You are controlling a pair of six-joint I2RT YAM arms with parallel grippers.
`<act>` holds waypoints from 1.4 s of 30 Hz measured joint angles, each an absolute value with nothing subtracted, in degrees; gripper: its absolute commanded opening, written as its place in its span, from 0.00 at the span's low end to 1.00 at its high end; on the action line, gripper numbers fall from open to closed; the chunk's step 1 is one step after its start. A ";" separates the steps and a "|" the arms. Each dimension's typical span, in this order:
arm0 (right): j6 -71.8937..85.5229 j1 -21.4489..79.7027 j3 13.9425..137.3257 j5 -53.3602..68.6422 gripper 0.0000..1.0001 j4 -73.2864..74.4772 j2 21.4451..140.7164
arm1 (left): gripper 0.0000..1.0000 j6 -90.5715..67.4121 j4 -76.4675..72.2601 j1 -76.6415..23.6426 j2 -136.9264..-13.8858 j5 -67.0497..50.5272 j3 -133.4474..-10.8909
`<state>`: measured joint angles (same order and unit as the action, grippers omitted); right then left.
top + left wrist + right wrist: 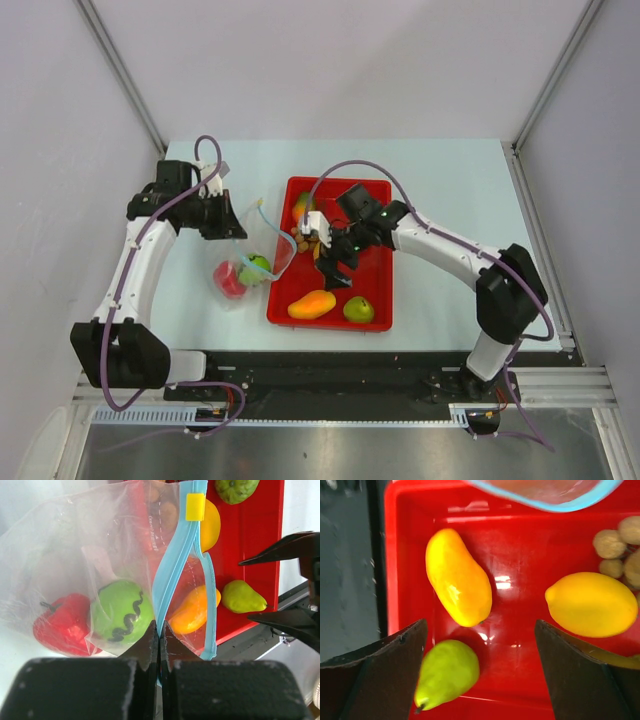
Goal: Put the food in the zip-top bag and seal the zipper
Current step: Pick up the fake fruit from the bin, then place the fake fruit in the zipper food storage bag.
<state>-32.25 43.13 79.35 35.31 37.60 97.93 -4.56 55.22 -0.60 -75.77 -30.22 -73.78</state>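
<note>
pinching the zipper (172, 560): left gripper (159, 630)

The tray (520, 545) is red, the zipper (171, 565) light-blue, its slider (195, 506) yellow, one green fruit (111, 605) black-squiggled.

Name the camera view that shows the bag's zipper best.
Left wrist view: the zipper runs close-up through the frame, both light-blue strips parted, yellow slider on top. Top external shows only a thin small line; right wrist catches just a curved stretch at its upper edge.
</note>
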 measured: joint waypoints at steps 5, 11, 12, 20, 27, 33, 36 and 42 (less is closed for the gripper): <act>-39.99 44.97 79.13 34.94 0.93 37.78 101.43 | 0.01 -4.56 55.18 -0.60 -75.72 -30.20 -73.78; -46.61 48.88 78.41 34.76 0.93 36.93 105.82 | 0.01 -4.51 55.16 -0.60 -75.70 -29.93 -73.65; -47.09 49.47 78.15 34.76 0.93 36.91 106.13 | 0.01 -4.51 55.16 -0.60 -75.70 -29.85 -73.60; -50.26 51.13 76.23 34.28 0.61 35.35 109.27 | 0.00 -4.47 55.16 -0.60 -75.70 -29.12 -73.52; -48.93 48.03 75.68 32.60 0.24 35.46 108.18 | 0.00 -4.45 55.13 -0.60 -75.70 -29.10 -73.49; -43.46 42.02 75.20 32.34 0.00 36.56 96.84 | 0.00 -4.51 54.74 -0.60 -75.72 -29.12 -73.49; -37.56 40.18 75.22 32.25 0.00 35.20 90.50 | 0.01 -4.54 54.52 -0.60 -75.72 -29.12 -73.49; -22.46 42.39 78.17 30.92 0.00 29.19 89.10 | 0.01 -4.67 54.37 -0.60 -75.70 -29.15 -73.47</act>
